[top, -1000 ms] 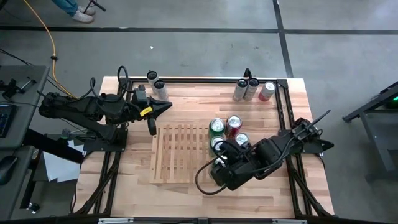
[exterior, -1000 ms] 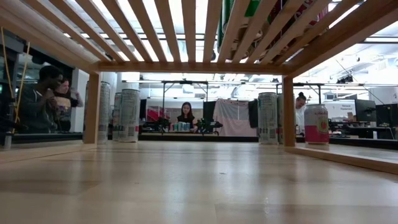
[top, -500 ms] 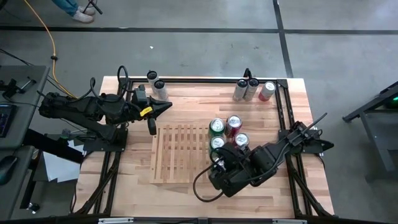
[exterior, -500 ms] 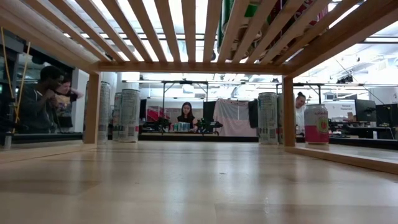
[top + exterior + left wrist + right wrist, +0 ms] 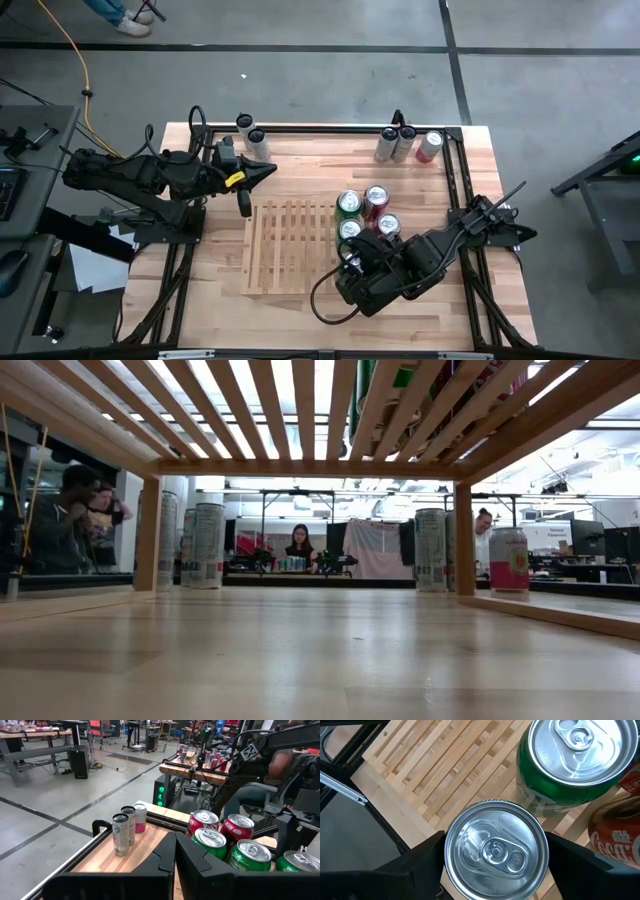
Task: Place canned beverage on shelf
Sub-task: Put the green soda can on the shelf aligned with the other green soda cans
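The right gripper (image 5: 492, 857) straddles a silver-topped can (image 5: 495, 847), one finger (image 5: 417, 857) on each side, spread wide, at the shelf's (image 5: 290, 245) right edge. A green can (image 5: 570, 765) and red can (image 5: 617, 832) crowd its far side. More cans (image 5: 405, 143) line the surface's (image 5: 310, 165) far edge. The left gripper (image 5: 175, 855), fingers closed and empty, waits far left.

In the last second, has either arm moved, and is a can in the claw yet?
The right claw slid toward the table's near edge and now straddles a can, fingers either side; whether they press it I cannot tell. The left claw stayed shut at the far left. The shelf and other cans stayed put.
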